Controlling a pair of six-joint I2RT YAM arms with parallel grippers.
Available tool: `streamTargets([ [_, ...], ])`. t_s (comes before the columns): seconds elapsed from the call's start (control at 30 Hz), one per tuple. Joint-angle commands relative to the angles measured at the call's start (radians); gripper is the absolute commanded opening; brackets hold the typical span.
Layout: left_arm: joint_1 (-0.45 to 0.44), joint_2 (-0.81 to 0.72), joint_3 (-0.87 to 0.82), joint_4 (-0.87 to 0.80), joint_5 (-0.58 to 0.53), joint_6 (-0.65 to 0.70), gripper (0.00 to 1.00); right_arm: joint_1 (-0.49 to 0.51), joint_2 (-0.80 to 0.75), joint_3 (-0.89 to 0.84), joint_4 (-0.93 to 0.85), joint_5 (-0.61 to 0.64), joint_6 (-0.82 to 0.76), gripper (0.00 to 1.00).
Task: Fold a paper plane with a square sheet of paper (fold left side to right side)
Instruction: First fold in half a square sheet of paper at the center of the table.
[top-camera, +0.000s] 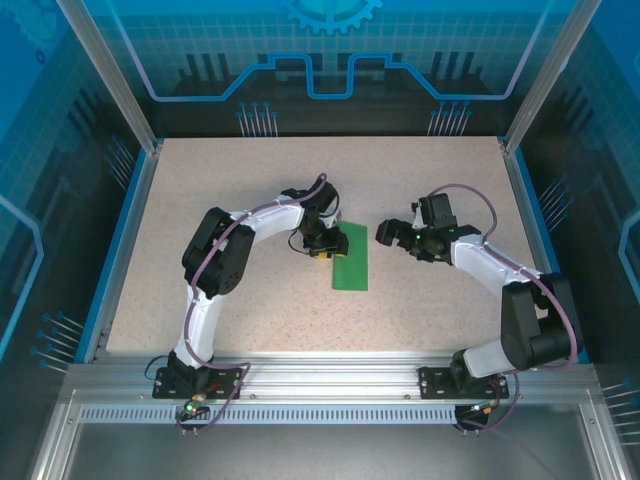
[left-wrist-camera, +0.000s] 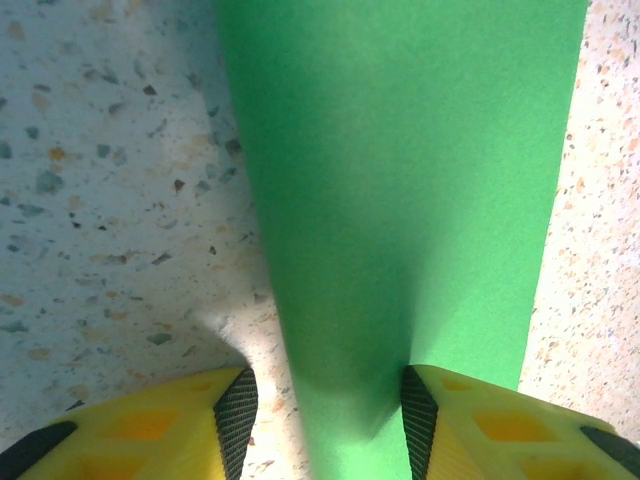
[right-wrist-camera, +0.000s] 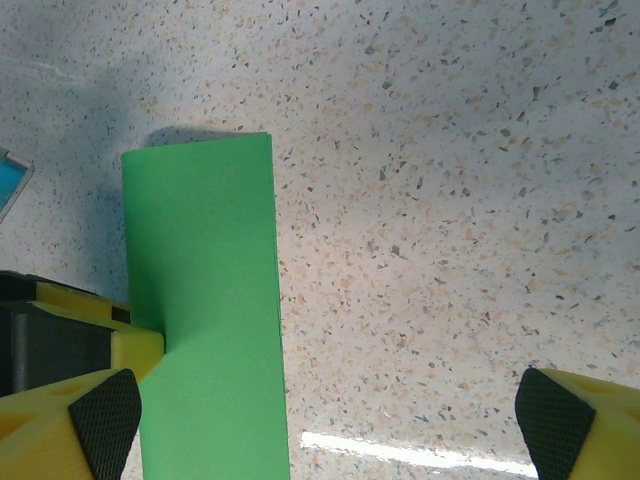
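The green sheet of paper (top-camera: 351, 258) lies in the middle of the table as a narrow upright rectangle, folded over on itself. My left gripper (top-camera: 322, 250) is down at its upper left edge. In the left wrist view the sheet (left-wrist-camera: 420, 180) runs up between the yellow fingers (left-wrist-camera: 470, 420) of the left gripper (left-wrist-camera: 325, 400), which stands open; the right finger rests on the paper, and the sheet's left edge looks slightly raised and blurred. My right gripper (top-camera: 395, 235) hovers to the right of the sheet, wide open and empty (right-wrist-camera: 330, 425), with the paper (right-wrist-camera: 205, 270) at its left finger.
The speckled tabletop (top-camera: 240, 310) is bounded by a blue rim (top-camera: 118, 240) and aluminium posts (top-camera: 110, 80) at the back corners. A metal rail (top-camera: 330, 375) runs along the near edge by the arm bases.
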Motion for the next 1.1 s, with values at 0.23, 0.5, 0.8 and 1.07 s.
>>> streamTargets([
  [0.23, -0.043, 0.09, -0.001, -0.027, -0.007, 0.028, 0.48, -0.015, -0.018, -0.008, -0.004, -0.018, 0.002, 1.0],
  [0.5, -0.045, 0.091, 0.0, -0.026, -0.009, 0.026, 0.48, -0.015, 0.003, -0.01, 0.014, -0.062, 0.002, 1.0],
  [0.8, -0.045, 0.092, -0.001, -0.027, -0.014, 0.026, 0.48, -0.006, 0.037, -0.01, 0.038, -0.108, 0.007, 0.96],
  [1.07, -0.046, 0.09, -0.001, -0.028, -0.017, 0.025, 0.48, 0.024, 0.093, 0.009, 0.061, -0.184, 0.015, 0.79],
])
